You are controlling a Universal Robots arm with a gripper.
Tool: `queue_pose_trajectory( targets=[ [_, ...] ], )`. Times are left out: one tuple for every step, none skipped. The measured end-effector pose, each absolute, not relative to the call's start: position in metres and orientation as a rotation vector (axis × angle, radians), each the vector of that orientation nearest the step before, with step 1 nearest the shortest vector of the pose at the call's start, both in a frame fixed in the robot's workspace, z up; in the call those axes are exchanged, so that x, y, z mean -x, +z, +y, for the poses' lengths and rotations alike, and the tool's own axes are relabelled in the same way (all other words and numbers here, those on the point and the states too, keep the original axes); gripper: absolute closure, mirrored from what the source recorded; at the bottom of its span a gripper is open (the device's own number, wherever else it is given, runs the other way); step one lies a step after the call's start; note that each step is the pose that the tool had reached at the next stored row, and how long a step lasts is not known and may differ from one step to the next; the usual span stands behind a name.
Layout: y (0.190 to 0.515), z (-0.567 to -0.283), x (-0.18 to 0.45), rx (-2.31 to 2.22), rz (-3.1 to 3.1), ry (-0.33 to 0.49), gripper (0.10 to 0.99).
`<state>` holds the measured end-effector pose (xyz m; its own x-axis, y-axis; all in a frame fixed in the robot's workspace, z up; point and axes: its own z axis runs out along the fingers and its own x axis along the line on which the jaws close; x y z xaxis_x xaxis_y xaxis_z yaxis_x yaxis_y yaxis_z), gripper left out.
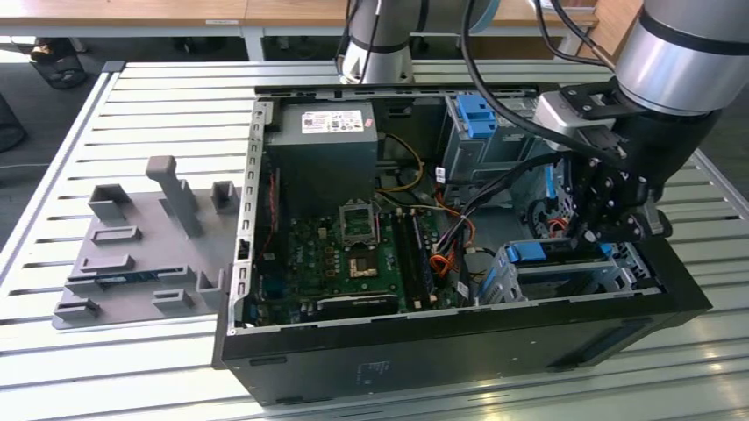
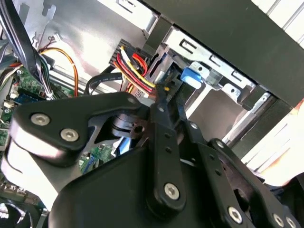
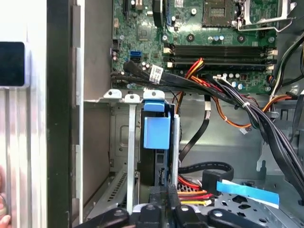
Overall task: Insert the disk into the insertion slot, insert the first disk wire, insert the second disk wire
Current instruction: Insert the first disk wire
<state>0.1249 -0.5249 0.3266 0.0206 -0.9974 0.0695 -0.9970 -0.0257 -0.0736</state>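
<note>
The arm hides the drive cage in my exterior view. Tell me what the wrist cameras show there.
Observer: In the first wrist view the disk stands on edge inside the insertion slot, blue caddy toward the camera.
Operator: Report the wires.
Observer: Red, yellow and orange wires lie beside the disk, next to the gripper.
Operator: Check the second wrist view.
Observer: There those wires run from a black connector toward the gripper's tip.
</note>
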Motion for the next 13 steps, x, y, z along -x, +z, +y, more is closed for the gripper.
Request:
queue_pose_trajectory(
  targets=[
    [0.327,-0.525,-0.125,2.242,2.19,-0.159,0.914],
    [0.329,-0.525,-0.125,2.242,2.191,-0.161,0.851],
    [0.33,-0.525,-0.125,2.242,2.19,-0.16,0.851],
    [0.331,-0.525,-0.125,2.242,2.19,-0.16,0.851],
    [0.333,-0.525,-0.125,2.242,2.19,-0.161,0.851],
    [0.334,-0.525,-0.125,2.242,2.19,-0.161,0.851],
    [0.336,-0.525,-0.125,2.242,2.19,-0.161,0.851],
    [0.337,-0.525,-0.125,2.242,2.191,-0.161,0.851],
    [0.338,-0.525,-0.125,2.242,2.191,-0.16,0.851],
    [0.339,-0.525,-0.125,2.242,2.191,-0.16,0.851],
    [0.34,-0.525,-0.125,2.242,2.191,-0.16,0.851],
    [0.34,-0.525,-0.125,2.242,2.191,-0.159,0.863],
    [0.34,-0.525,-0.125,2.242,2.191,-0.159,0.929]
  ],
)
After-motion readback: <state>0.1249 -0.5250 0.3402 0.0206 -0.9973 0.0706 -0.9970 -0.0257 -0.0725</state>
